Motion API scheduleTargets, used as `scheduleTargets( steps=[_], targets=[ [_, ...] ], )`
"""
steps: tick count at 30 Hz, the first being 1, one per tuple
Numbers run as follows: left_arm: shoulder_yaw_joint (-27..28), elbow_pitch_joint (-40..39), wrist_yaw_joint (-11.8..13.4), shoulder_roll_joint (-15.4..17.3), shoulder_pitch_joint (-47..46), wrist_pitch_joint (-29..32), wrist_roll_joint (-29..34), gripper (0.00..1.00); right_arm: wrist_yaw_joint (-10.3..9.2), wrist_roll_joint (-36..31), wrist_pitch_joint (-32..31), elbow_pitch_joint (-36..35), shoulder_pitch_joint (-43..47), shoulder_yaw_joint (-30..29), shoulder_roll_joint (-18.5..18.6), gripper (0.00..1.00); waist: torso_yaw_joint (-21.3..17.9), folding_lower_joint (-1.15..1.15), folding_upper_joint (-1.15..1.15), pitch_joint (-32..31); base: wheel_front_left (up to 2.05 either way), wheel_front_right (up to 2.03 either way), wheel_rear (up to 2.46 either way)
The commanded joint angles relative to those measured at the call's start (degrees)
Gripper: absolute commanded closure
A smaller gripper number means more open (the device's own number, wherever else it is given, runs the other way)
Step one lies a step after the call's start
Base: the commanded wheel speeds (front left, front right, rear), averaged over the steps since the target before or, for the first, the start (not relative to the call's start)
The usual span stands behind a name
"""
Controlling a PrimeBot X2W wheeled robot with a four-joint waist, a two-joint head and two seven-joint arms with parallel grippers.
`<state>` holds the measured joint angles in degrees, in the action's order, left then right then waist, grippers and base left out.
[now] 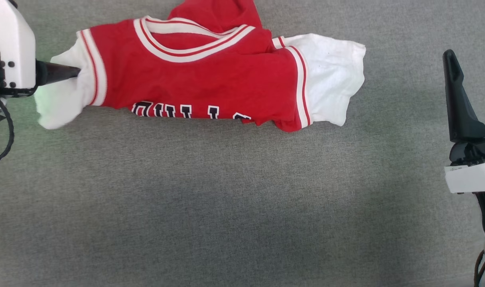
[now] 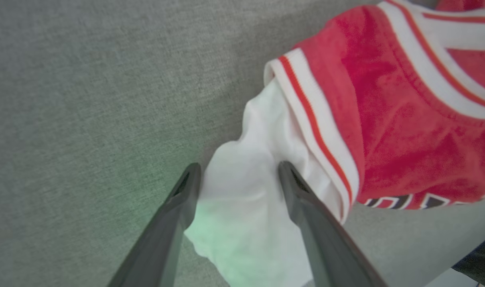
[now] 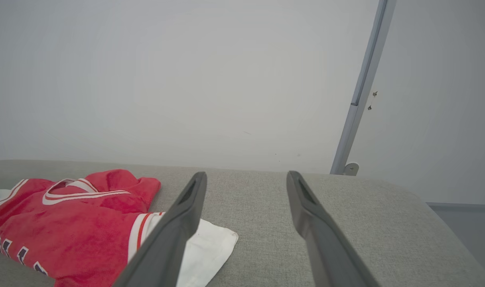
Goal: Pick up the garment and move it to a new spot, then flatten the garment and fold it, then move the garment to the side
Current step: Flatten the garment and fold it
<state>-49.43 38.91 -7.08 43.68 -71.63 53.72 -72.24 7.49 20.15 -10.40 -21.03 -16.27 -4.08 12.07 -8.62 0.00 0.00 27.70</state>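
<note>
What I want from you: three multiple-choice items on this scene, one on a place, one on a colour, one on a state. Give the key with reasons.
1. Which part of the garment does the left gripper straddle?
A. the collar
B. a white sleeve end
C. the lettering

2. What colour is the garment's body?
A. red
B. blue
C. grey

3. How is the right gripper?
A. shut on the garment
B. shut and empty
C. open, empty, apart from the garment

Key:
1 B: the left wrist view shows the white sleeve end lying between the gripper's spread fingers.
2 A: red cloth spans between the two white sleeves.
3 C: its fingers stand wide apart with only the grey surface between them, and the head view shows it off to the garment's side.
</note>
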Motion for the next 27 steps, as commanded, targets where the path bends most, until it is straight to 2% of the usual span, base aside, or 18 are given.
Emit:
scheduleTargets(
  steps=[1,7,9,10,11,12,15,22,27],
  targets=[
    [0.17,0.42,-0.27,0.40,0.31,-0.33,-0.54,0.00,0.01,-0.16,-0.17,-0.50,-0.13,0.03,-0.37,0.00,-0.43,0.00,0.00,0.77,0.00,0.00,0.00],
    [-0.12,1.36,-0.34,-0.08,1.42,0.43,-1.42,0.01,0.01,-0.52,-0.49,-1.09,-0.48,0.27,-0.58,0.00,-1.09,0.00,0.00,2.32,0.00,0.00,0.00],
    [-0.41,1.56,-0.37,-0.31,1.86,1.40,-1.65,0.13,0.01,-0.52,-0.55,-1.34,-0.54,0.17,-0.66,0.00,-1.21,0.00,0.00,2.77,0.00,0.00,0.00],
    [-0.56,1.53,-0.38,-0.35,1.97,1.72,-1.77,0.27,0.01,-0.50,-0.57,-1.44,-0.58,0.13,-0.70,0.00,-1.26,0.00,0.00,2.92,0.00,0.00,0.00],
    [-0.60,1.45,-0.31,-0.36,1.95,1.82,-1.83,0.51,0.01,-0.53,-0.60,-1.57,-0.64,0.06,-0.71,0.00,-1.29,0.00,0.00,3.09,0.00,0.00,0.00],
    [-0.69,1.45,-0.29,-0.39,2.02,2.00,-1.87,0.56,0.01,-0.60,-0.64,-1.68,-0.72,0.06,-0.73,0.00,-1.32,0.00,0.00,3.23,0.00,0.00,0.00],
    [-1.07,1.18,-0.34,-0.50,2.20,2.65,-2.25,1.00,0.01,-0.80,-1.01,-1.85,-0.96,0.18,-0.77,0.00,-1.30,0.00,0.00,3.49,0.00,0.00,0.00],
    [-0.73,0.62,-0.43,-0.81,1.92,1.64,-2.66,1.00,0.01,-0.71,-2.61,-1.72,-1.85,1.18,0.39,0.00,-0.79,0.00,0.00,3.75,0.00,0.00,0.00],
    [-1.17,-0.23,-0.48,-1.20,1.15,0.83,-2.01,1.00,0.01,0.37,-9.65,0.00,-4.06,5.59,5.23,0.00,0.22,0.00,0.00,4.22,0.00,0.00,0.00]
  ],
)
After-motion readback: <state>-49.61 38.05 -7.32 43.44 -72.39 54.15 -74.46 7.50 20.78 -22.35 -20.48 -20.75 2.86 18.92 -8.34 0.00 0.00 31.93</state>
